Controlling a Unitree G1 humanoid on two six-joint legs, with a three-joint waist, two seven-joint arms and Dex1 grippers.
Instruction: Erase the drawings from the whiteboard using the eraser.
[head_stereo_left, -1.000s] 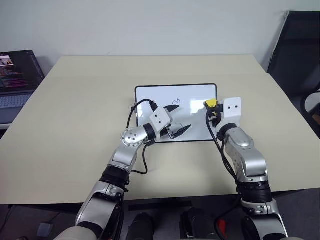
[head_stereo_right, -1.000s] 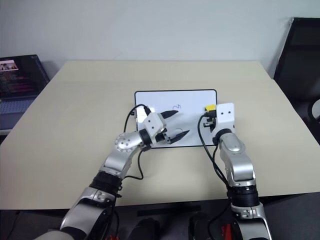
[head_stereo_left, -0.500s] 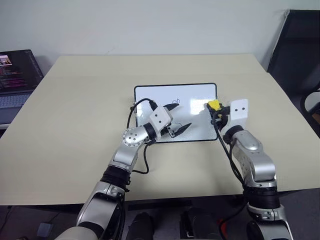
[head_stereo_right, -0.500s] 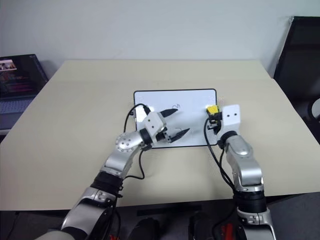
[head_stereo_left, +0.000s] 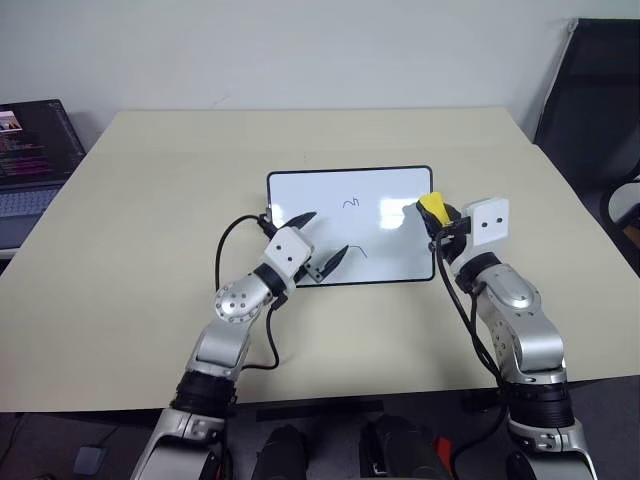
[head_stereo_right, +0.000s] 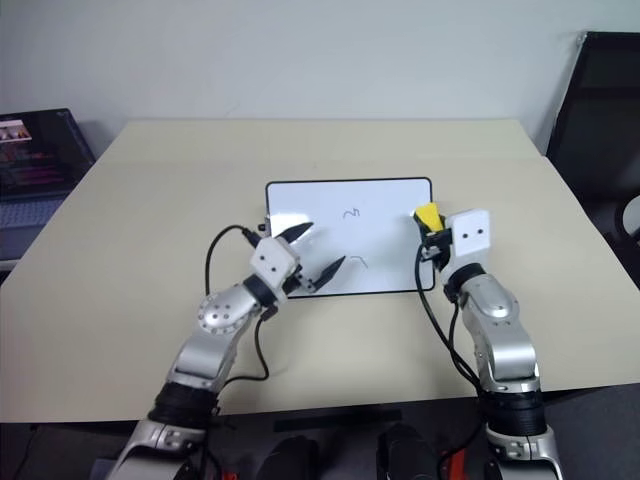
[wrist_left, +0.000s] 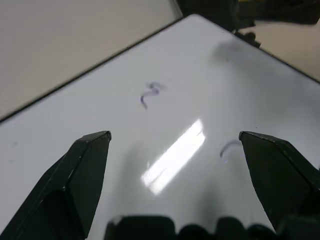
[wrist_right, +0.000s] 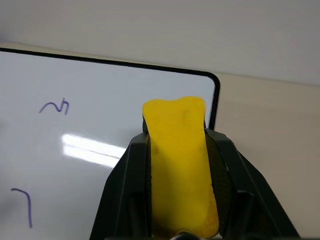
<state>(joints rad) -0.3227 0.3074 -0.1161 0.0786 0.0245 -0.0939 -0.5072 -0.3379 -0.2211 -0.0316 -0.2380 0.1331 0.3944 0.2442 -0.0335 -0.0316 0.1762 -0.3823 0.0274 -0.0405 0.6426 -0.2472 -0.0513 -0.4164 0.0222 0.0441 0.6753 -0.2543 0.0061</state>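
Eraser (wrist_right: 181, 165) sits clamped in the right pincer (head_stereo_left: 437, 213) at the whiteboard's (head_stereo_left: 380, 190) right edge; left pincer (head_stereo_left: 320, 243) gapes empty, lower left.

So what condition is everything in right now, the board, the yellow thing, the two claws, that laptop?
whiteboard: flat on the table, two scribbles on it
squiggle: not erased
curved stroke: not erased
eraser: clamped in the right gripper, over the board's right edge
right gripper: shut on the eraser
left gripper: open, empty, over the board
laptop: open, screen lit
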